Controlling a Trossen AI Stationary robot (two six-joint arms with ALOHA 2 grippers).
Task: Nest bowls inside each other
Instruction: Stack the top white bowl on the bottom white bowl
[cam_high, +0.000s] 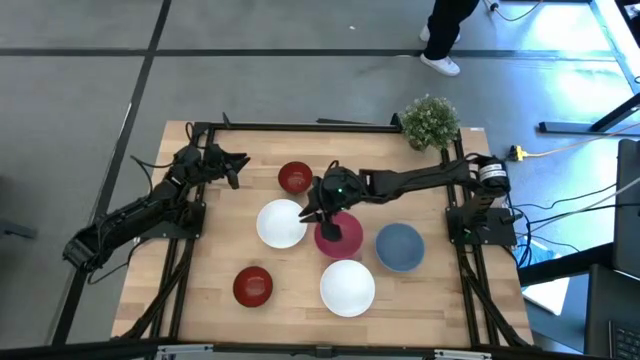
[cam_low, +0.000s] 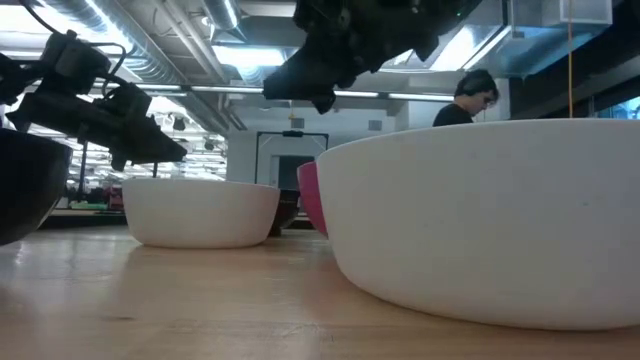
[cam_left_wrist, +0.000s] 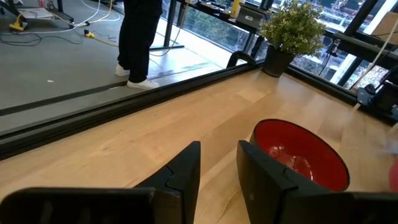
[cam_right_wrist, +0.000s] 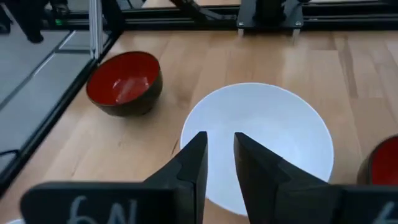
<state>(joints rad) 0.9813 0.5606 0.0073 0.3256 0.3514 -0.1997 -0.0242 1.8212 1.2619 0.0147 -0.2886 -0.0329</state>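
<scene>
Dark right arm stretches across the tabletop, its end effector apparently empty, fingers narrowly parted above the white bowl; left end effector waits, released.

Right arm reaches across the table's middle, its gripper poised above the white bowl, fingers parted by a narrow gap (nothing between them). Left arm waits, well apart from that bowl, its gripper raised, fingers slightly parted, holding nothing.

table | six bowls | potted plant
</scene>
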